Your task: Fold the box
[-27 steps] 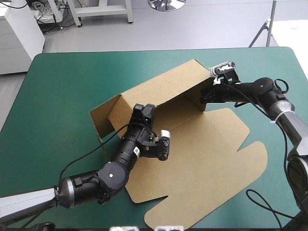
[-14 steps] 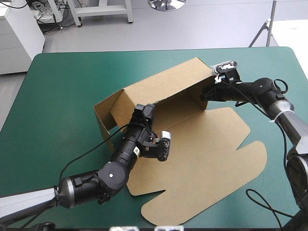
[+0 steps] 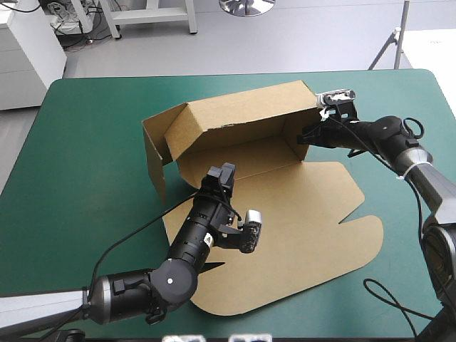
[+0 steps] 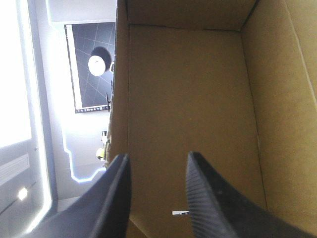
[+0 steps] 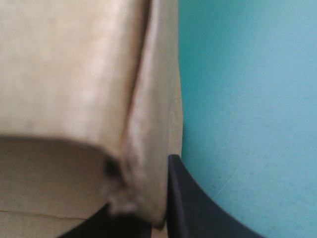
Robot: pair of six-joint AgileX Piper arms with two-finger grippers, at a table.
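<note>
The right fingers (image 5: 185,203) are all but closed on the right end wall (image 3: 291,135) of the box (image 3: 246,153), with the brown board pinched between them near its upper corner. I judge that this grip keeps the wall upright and stops the box from sliding on the table (image 3: 85,128).

The left fingers (image 4: 213,198) stand a little apart and hold nothing. They reach into the open tray from the near side, with only brown board ahead of them. They are probably placed there to steady the inside or to press a panel into place, but I cannot tell if they touch the board.

The box sits in the middle of the table, somewhat toward the far side. Its far wall (image 3: 242,114) and left end wall (image 3: 153,153) are raised, while the lid (image 3: 306,221) lies flat toward the near right.

Left of the box and beyond it, the teal-green cover is free, so there is room to shift it. On the near side the lid and the left arm fill most of the space, and the lid's edge reaches well toward the near edge of the table.
</note>
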